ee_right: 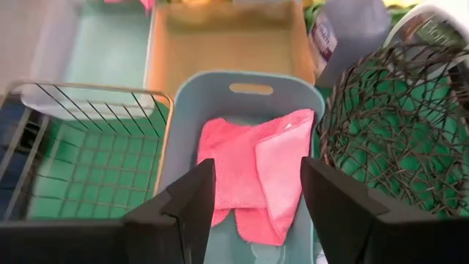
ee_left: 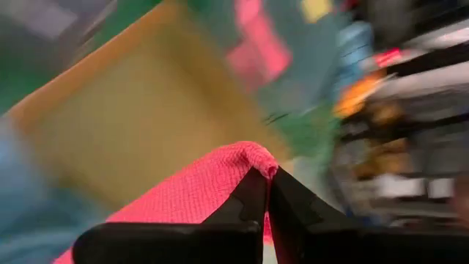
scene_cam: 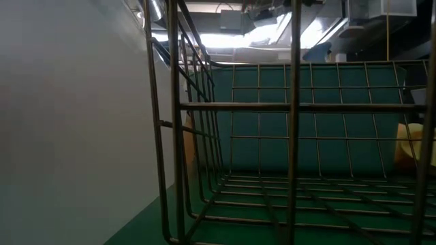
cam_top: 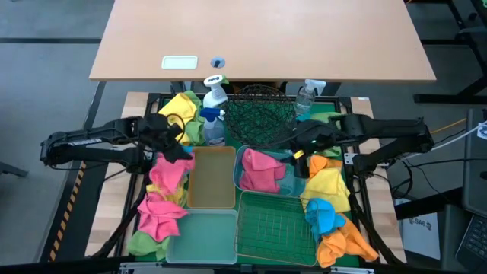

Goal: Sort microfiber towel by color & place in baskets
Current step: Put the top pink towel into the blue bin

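Note:
My left gripper (cam_top: pixel 183 151) is shut on a pink microfiber towel (cam_top: pixel 169 172), beside the amber bin (cam_top: pixel 213 179) and over the left pile. That pile holds yellow (cam_top: pixel 179 109), green (cam_top: pixel 144 243) and more pink towels (cam_top: pixel 161 215). My right gripper (ee_right: pixel 256 183) stands open and holds nothing, above the teal bin (ee_right: pixel 183 110). One pink towel lies on that bin's floor. The right pile has yellow (cam_top: pixel 327 186), blue (cam_top: pixel 323 217) and orange towels (cam_top: pixel 346 245). My left gripper pinches a bunched fold of the pink towel (ee_left: pixel 249 155) between its two fingertips (ee_left: pixel 293 202). The cloth drapes back from the tips and down past the fingers. Whether its lower end rests on the pile beneath, I cannot tell.
The pale-green bin (cam_top: pixel 202 237) and the green wire basket (cam_top: pixel 278 224) stand at the near side. The round black mesh basket (cam_top: pixel 259 114) is at the far side, between two spray bottles (cam_top: pixel 215 106) (cam_top: pixel 306 95). A wooden table (cam_top: pixel 266 38) lies beyond.

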You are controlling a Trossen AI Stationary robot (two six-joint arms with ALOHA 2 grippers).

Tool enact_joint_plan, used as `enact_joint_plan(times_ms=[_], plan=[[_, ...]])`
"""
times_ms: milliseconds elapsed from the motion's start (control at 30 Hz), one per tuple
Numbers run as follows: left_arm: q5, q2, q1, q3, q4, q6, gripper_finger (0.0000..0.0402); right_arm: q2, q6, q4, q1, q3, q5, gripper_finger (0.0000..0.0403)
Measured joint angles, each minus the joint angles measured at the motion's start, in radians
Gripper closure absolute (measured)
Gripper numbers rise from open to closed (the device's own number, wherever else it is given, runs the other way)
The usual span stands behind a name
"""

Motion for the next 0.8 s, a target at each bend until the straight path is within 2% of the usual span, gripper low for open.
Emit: enact_joint_plan(times_ms=[200,367,500,633,800], plan=[[0.042,0.008,-0.008,0.0,0.415,-0.029,0.04,-0.108,0.002,-0.001,0.0,0.0,0.012,0.0204],[0.012,0.044,-0.034,0.0,0.724,-0.024,0.0401,-0.174,0.002,-0.001,0.0,0.0,0.072,0.0204],[-0.018,0.118,-0.061,0.002,0.941,0.007,0.0401,-0.201,0.002,-0.002,0.0,0.0,0.132,0.0204],[-0.019,0.226,-0.081,0.071,0.981,0.067,0.0401,-0.208,0.002,-0.003,0.0,0.0,0.165,0.0204],[-0.012,0.378,-0.108,0.228,0.982,0.179,0.0401,-0.207,0.002,-0.017,0.0,0.0,0.167,0.0204]])
